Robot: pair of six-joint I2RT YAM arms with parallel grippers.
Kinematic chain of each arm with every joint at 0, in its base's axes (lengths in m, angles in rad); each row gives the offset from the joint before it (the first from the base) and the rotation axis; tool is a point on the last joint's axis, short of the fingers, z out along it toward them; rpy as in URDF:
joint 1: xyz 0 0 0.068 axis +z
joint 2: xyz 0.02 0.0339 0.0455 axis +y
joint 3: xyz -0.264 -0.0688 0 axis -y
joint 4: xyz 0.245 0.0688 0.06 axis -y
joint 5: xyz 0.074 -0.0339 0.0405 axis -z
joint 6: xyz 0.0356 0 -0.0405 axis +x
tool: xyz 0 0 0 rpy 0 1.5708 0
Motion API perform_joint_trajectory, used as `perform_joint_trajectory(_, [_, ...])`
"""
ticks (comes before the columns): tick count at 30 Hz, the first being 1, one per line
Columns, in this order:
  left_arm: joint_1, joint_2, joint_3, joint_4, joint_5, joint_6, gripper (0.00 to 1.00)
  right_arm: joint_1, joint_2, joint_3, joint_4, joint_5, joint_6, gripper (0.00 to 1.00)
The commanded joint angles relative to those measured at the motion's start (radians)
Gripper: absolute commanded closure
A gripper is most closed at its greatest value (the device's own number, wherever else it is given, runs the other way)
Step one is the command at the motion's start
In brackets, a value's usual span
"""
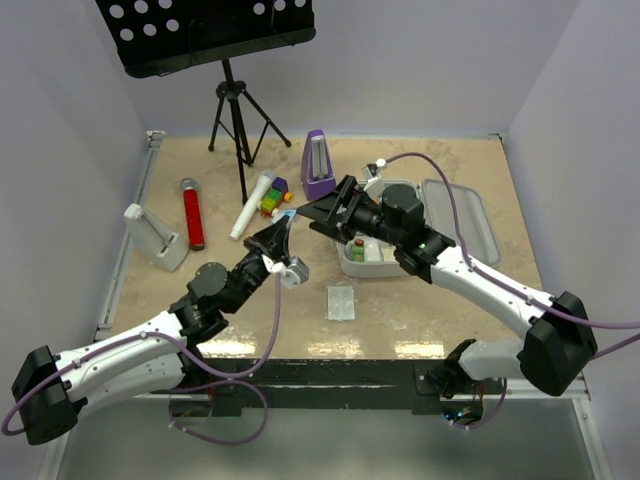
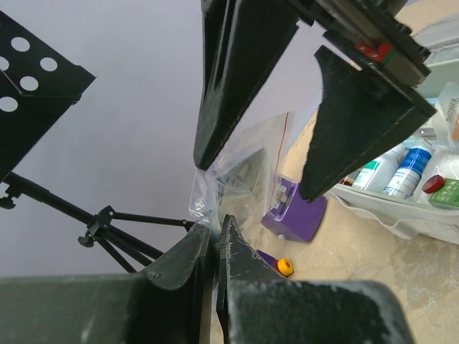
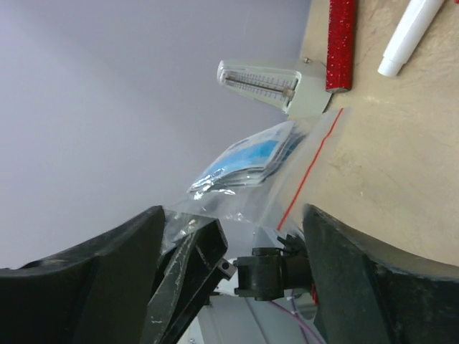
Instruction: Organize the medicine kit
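The left gripper [image 2: 215, 240] pinches a clear bag [image 2: 251, 154] by its edge. The right gripper [image 3: 233, 215] stands spread around the bag, near the open kit [image 1: 478, 215].

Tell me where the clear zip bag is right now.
The clear zip bag hangs pinched in the left gripper, near the middle of the top view, with the open right gripper flanking it, just left of the medicine kit.

Bright, even overhead light w/ soft shadows; wrist-cam foregrounds blurry.
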Motion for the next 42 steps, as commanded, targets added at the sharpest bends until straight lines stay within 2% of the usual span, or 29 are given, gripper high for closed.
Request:
perform_joint_trajectory(1, [-0.007, -0.019, -0.008, 0.053, 0.022, -0.020, 0.96, -0.005, 0.036, 0.066, 0.115, -0.064, 0.028, 0.30])
perform_joint_trajectory(5, [-0.007, -0.022, -0.011, 0.053, -0.001, -0.039, 0.93, -0.005, 0.042, 0.080, 0.103, -0.077, 0.007, 0.54])
perform_joint_trajectory(10, [-0.007, -0.025, -0.008, 0.051, -0.010, -0.068, 0.82, -0.005, -0.009, 0.049, 0.085, -0.041, -0.012, 0.84])
perform_joint_trajectory(13, [-0.007, -0.033, 0.001, 0.024, -0.010, -0.109, 0.72, -0.010, -0.038, 0.057, 0.019, 0.007, -0.060, 1.00])
perform_joint_trajectory(19, [-0.005, -0.062, 0.065, -0.174, 0.064, -0.232, 0.64, -0.040, -0.107, 0.103, -0.148, 0.140, -0.272, 1.00])
perform_joint_trajectory(25, [-0.005, -0.125, 0.093, -0.302, -0.025, -0.420, 0.55, -0.048, -0.142, 0.189, -0.378, 0.398, -0.618, 1.00])
perform_joint_trajectory(27, [-0.004, -0.157, 0.079, -0.323, -0.062, -0.473, 0.55, -0.046, -0.173, 0.184, -0.421, 0.500, -0.769, 1.00])
perform_joint_trajectory(30, [-0.004, -0.203, 0.058, -0.340, -0.056, -0.537, 0.55, -0.048, -0.152, 0.215, -0.552, 0.610, -0.899, 1.00])
perform_joint_trajectory(37, [-0.004, -0.185, 0.065, -0.342, -0.036, -0.704, 0.55, -0.071, -0.024, 0.212, -0.649, 0.685, -1.055, 1.00])
perform_joint_trajectory(42, [-0.004, -0.122, 0.125, -0.385, -0.085, -0.830, 0.55, -0.103, 0.065, 0.230, -0.636, 0.602, -1.093, 1.00])
